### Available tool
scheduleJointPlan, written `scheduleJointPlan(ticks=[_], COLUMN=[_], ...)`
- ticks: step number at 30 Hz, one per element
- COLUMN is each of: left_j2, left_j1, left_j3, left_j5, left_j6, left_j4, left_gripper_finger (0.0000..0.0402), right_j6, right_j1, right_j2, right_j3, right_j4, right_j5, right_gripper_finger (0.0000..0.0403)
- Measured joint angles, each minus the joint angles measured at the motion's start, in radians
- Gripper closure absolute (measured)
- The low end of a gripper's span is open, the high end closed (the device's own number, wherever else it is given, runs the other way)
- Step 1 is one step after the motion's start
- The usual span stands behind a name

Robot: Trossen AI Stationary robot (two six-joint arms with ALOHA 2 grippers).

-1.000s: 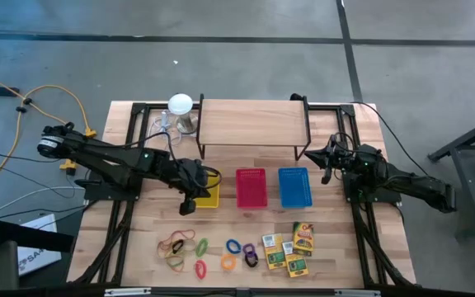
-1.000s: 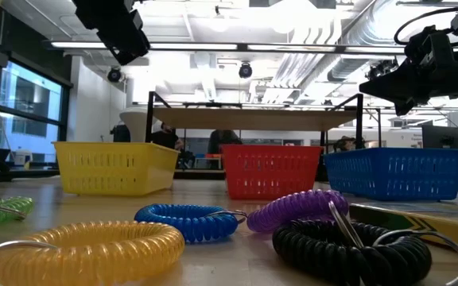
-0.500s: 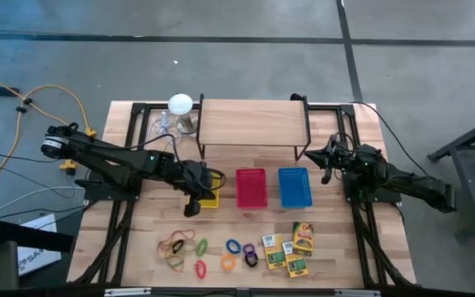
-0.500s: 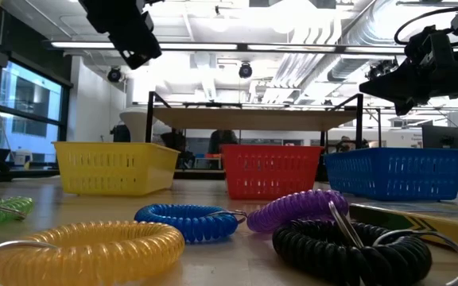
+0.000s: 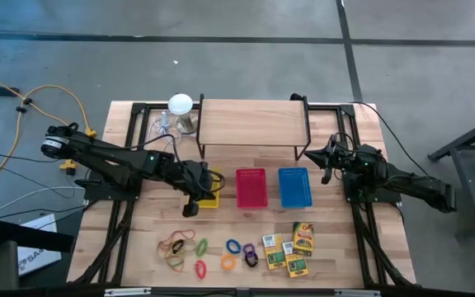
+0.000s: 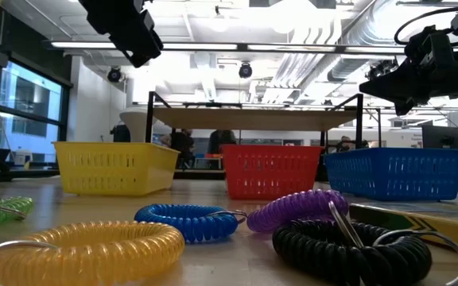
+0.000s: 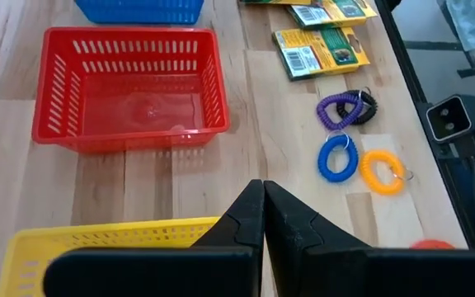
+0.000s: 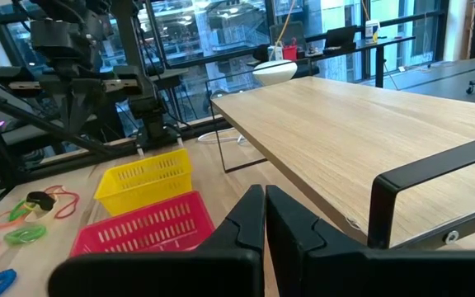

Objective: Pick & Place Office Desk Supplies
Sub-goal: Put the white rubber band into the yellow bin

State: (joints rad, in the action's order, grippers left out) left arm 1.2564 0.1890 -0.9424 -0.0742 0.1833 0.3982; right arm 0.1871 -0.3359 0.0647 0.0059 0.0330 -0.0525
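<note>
Left gripper (image 5: 190, 206): we see jaws pressed together, empty, above yellow slatted basket (image 5: 209, 195). Right gripper (image 5: 326, 171): same, idle at 3 o'clock. Coiled plastic rings (image 5: 236, 254) and card boxes (image 5: 289, 245) lie on wooden tabletop (image 5: 328, 247), 6 o'clock.

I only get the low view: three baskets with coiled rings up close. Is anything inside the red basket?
Observer: No. The left wrist view looks into the red basket, and it is empty.
Operator: Where is the arm at my top left?
Observer: That is the left gripper, shut, above a corner of the yellow basket.
Operator: And the other one?
Observer: The right gripper, also shut, waits beside the blue basket, near the shelf's leg.
</note>
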Motion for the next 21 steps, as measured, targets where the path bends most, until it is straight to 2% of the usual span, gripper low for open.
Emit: scheduleJointPlan(ticks=[12,21], left_j2=[-0.001,-0.001], left_j1=[0.053,0.103], left_j3=[0.0,0.0], left_j5=[0.002,0.045], left_j6=[-0.012,-0.019], left_j4=[0.051,0.126], left_gripper_finger=[0.0401,0.0401], right_j6=[0.0,0.0], right_j1=[0.0,0.0], right_j2=[0.0,0.0], right_j3=[0.0,0.0], right_j4=[0.0,0.0], right_j5=[0.0,0.0], right_gripper_finger=[0.0401,0.0401])
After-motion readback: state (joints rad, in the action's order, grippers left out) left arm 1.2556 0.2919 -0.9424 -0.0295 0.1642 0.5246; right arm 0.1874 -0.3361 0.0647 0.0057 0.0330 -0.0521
